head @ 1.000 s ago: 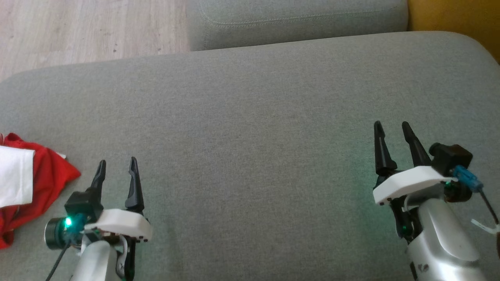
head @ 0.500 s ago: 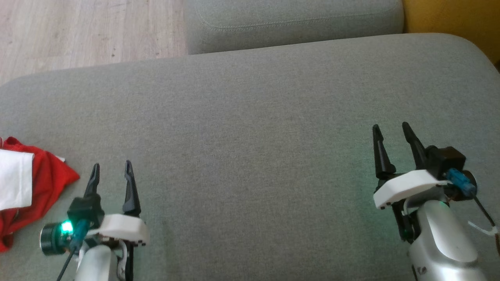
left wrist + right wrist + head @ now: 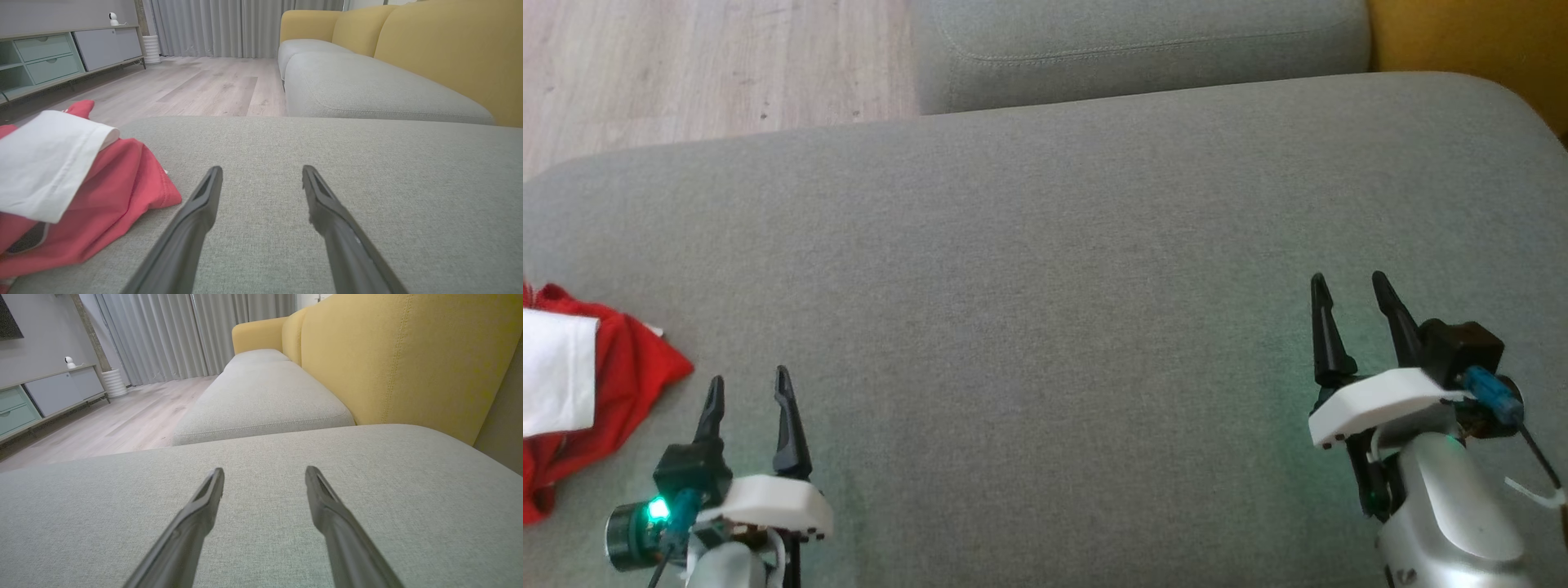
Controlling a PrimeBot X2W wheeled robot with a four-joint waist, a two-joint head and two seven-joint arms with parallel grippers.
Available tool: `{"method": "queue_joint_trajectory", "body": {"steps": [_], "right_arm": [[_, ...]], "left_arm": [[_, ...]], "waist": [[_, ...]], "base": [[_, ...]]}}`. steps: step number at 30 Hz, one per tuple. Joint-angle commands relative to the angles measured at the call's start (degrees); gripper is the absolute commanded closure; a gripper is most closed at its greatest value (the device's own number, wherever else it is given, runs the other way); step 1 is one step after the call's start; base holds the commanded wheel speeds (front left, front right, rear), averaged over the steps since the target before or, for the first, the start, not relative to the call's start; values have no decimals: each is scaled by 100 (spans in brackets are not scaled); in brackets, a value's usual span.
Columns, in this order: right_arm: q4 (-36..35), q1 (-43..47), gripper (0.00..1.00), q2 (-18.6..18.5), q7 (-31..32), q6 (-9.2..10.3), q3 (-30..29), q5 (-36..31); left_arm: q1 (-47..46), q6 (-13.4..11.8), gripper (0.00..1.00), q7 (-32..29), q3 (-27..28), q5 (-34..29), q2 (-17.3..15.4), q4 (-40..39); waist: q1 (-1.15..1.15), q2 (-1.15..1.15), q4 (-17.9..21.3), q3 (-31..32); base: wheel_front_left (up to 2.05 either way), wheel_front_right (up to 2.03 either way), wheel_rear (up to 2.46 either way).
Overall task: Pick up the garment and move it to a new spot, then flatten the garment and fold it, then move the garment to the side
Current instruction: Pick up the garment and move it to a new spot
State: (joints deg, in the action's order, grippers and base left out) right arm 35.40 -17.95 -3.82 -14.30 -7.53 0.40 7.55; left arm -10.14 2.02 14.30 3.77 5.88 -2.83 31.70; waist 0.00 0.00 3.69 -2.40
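The garment [image 3: 613, 384], red with a white panel [image 3: 556, 380] lying over it, sits in a loose heap at the left edge of the grey sofa cushion [image 3: 1045, 269]. It runs out of my head view there, so I can't say how much hangs past that edge. It looks like light, limp jersey to me. I expect it to sag and trail when lifted rather than slip, and nothing about it seems fragile. I judge the best hold to be the red corner [image 3: 163, 198] pointing toward the cushion's middle. I'd pinch it low against the cushion so the fingers catch a layer or two, not the whole bundle. My left gripper [image 3: 749, 376] hovers over the cushion's near-left part, just beside that corner, fingers spread and holding nothing. My right gripper [image 3: 1347, 278] is over the cushion's near-right part, well apart from the cloth, fingers likewise parted and empty. The cushion's broad middle would suit as the new spot.
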Motion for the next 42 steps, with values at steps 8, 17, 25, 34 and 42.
{"method": "queue_joint_trajectory", "body": {"steps": [8,17,25,34,42], "right_arm": [[-166,-109,0,65,-70,4,290,55],[-78,-111,0,85,-70,4,640,242],[-44,-124,0,92,-70,4,968,452],[17,-34,0,93,-70,4,951,479],[28,-26,0,93,-70,4,1110,588]], "left_arm": [[-223,50,0,70,126,-107,-19,-113],[-255,142,0,70,-187,-72,-7,-169],[-298,104,0,70,-55,-142,-10,-145],[-317,152,0,70,14,-232,-12,-80],[-406,170,0,70,80,-281,-23,-8]], "waist": [[0,0,-559,-14],[0,0,-1536,-43],[0,0,-1769,-1],[0,0,-2100,90],[0,0,-2256,99]], "base": [[0,0,0],[0,0,0],[0,0,0],[0,0,0],[0,0,0]]}}
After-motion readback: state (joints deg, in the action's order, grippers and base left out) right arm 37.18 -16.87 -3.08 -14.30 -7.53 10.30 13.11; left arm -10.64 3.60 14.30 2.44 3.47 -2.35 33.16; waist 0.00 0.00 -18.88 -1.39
